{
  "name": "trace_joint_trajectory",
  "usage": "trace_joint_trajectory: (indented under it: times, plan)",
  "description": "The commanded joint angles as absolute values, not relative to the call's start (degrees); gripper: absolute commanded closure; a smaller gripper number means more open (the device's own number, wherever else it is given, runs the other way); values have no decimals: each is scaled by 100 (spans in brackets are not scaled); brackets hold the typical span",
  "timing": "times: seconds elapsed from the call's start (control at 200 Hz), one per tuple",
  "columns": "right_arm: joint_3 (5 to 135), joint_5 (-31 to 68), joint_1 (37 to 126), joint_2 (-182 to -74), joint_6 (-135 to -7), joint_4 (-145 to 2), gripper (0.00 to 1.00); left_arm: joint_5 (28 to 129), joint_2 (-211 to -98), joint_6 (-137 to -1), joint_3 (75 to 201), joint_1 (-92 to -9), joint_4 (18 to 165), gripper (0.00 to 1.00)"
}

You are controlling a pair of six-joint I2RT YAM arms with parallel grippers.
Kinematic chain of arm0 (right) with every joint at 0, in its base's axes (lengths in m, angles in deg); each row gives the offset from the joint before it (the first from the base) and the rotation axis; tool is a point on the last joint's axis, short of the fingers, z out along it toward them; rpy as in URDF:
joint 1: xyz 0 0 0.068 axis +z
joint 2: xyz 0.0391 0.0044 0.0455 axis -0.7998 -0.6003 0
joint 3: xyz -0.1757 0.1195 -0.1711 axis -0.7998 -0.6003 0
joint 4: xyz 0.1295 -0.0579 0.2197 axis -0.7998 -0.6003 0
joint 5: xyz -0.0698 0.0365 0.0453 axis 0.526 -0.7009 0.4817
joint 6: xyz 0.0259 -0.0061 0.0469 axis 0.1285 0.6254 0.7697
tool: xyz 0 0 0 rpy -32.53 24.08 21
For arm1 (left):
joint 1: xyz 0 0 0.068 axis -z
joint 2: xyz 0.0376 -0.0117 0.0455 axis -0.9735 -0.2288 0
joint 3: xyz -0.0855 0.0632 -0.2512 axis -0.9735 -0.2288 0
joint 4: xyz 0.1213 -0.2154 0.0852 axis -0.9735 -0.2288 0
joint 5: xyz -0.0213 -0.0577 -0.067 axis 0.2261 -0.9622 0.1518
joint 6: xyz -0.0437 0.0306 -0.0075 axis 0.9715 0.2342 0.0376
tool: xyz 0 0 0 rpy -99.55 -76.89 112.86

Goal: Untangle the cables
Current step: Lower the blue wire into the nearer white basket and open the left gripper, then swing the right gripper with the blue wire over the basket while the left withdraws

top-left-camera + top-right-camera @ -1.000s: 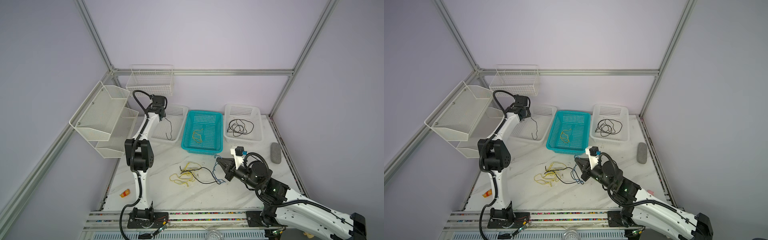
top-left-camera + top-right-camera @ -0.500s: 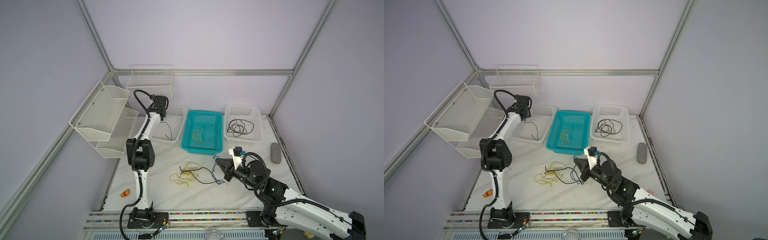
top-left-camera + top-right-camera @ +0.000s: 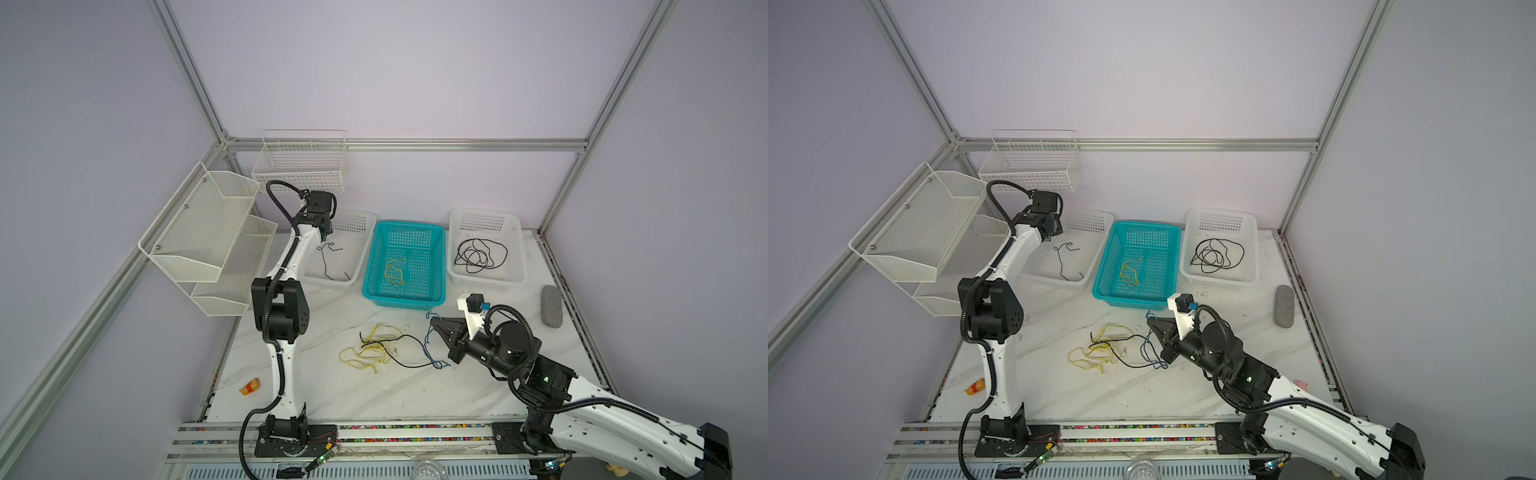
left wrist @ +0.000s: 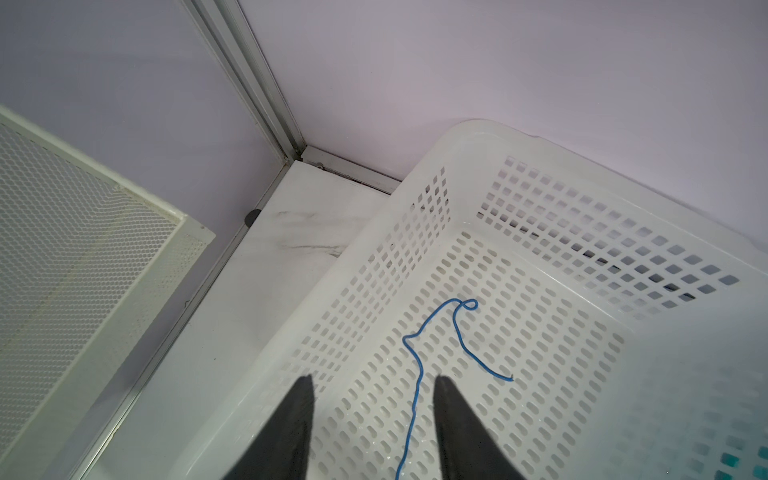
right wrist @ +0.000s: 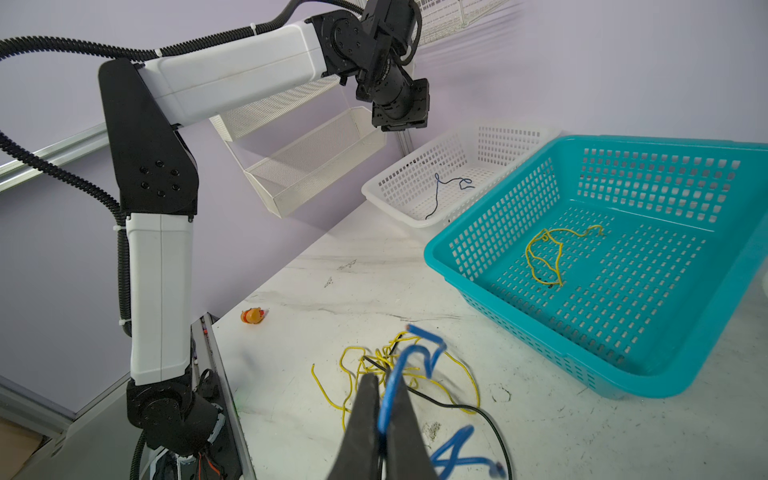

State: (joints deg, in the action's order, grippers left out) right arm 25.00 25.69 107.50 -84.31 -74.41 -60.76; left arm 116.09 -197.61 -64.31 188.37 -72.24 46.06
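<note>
Blue cable (image 5: pixel 395 374) sits clenched in our right fingers (image 5: pixel 363 415), likely to draw it from the tangle (image 3: pixel 372 353); our left fingers (image 4: pixel 295 424) hang released above the cord (image 4: pixel 417 374) in the white basket (image 4: pixel 457 141).

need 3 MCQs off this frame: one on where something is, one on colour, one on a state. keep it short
1. Which basket holds the coiled black cable?
A) left white
B) teal
C) right white basket

2. What colour of cable lies in the teal basket?
A) yellow
B) black
C) blue

3. The right gripper is:
A) open and empty
B) shut on a blue cable
C) shut on a black one

Answers:
1 C: in both top views the black coil lies in the white basket to the right of the teal one.
2 A: a lone yellow cable lies on its floor.
3 B: the right wrist view shows the fingers closed with the blue strand pinched between them.
</note>
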Motion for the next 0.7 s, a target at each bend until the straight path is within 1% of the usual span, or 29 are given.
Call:
trace_joint_trajectory:
  times: [0.0, 0.1, 0.365, 0.63, 0.69]
  plan:
    - [2756, 2492, 10779, -8402, -7474, -5957, 100, 10934, -19255, -6357, 18326, -7450, 5649, 40]
    - [2836, 2461, 10778, -8494, -7478, -5886, 100, 10616, -18689, -6152, 17652, -7445, 5983, 29]
    - [3199, 2292, 10778, -9077, -7441, -5585, 100, 9819, -17066, -5623, 15836, -7440, 6620, 11]
    - [3906, 1940, 10783, -10125, -7541, -5174, 100, 9213, -15374, -4912, 14084, -7427, 6839, 4]
    - [4089, 1881, 10779, -10400, -7544, -5101, 100, 9083, -14797, -4867, 13709, -7406, 6809, 3]
